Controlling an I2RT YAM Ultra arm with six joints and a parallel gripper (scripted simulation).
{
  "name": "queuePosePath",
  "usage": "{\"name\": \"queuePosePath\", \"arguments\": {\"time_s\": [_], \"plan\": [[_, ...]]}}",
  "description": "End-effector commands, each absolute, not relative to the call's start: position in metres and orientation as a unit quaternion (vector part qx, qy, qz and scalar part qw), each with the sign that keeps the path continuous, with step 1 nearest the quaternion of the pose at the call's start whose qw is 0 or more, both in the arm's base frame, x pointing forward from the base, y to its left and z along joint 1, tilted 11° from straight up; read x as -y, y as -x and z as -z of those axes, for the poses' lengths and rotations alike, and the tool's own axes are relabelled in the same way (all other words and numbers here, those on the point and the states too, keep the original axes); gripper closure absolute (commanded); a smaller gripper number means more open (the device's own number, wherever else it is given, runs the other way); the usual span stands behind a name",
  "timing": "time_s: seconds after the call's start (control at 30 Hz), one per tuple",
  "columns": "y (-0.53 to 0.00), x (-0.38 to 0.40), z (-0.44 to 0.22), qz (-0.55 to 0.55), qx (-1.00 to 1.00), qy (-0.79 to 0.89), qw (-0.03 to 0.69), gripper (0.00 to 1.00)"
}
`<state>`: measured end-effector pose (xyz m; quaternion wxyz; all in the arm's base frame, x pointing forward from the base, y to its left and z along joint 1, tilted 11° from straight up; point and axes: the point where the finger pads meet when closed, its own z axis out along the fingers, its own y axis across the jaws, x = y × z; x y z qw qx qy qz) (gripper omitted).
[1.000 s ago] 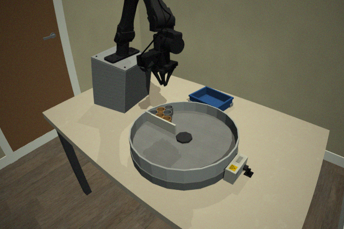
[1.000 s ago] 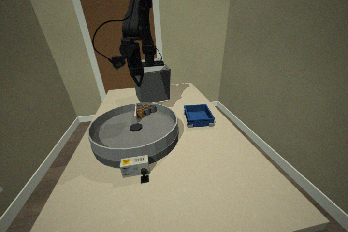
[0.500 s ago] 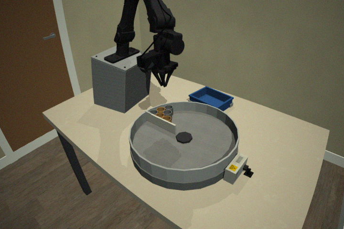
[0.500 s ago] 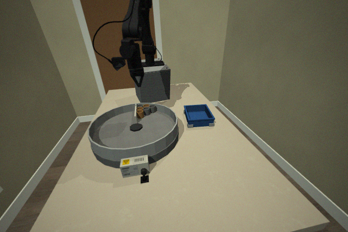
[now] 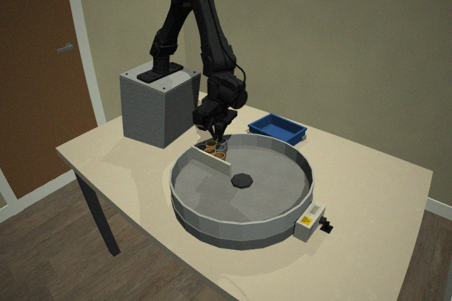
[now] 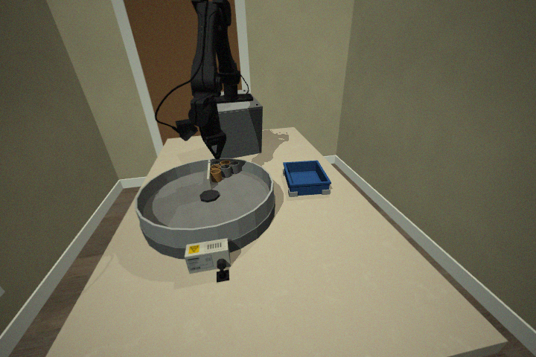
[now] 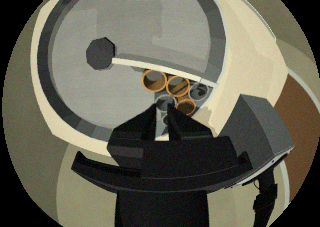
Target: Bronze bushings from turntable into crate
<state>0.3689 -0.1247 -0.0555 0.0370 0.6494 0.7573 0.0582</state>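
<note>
Three bronze bushings stand on the turntable [image 5: 240, 230] [image 6: 205, 235]: one nearest the hub [image 5: 219, 158] [image 6: 216, 175] [image 7: 154, 91], one beside it along the divider, and one behind [image 5: 211, 143] [image 6: 225, 162] [image 7: 186, 106]. Three steel bushings are packed against them, one [image 5: 220, 147] [image 6: 225, 171] in the middle of the group's open side. My gripper [image 5: 217, 138] [image 6: 217, 157] [image 7: 163, 107] points down over the group, its fingertips narrowly open with nothing between them. In the wrist view the fingertips overlap the steel bushings' rims. The blue crate [image 5: 299, 137] [image 6: 308, 190] is empty.
A pale divider [image 5: 212, 162] [image 7: 155, 67] runs from the turntable's wall towards the dark hub [image 5: 241, 180] [image 6: 209, 195] [image 7: 100, 53], right beside the bushings. The turntable's raised wall surrounds them. A control box [image 5: 309, 221] [image 6: 208, 256] sits at the turntable's outer side.
</note>
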Motion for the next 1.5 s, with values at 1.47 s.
{"name": "queuePosePath", "arguments": {"time_s": [1.47], "plan": [[-0.401,0.136,0.056,-0.063,-0.796,-0.597,0.076,0.85]]}}
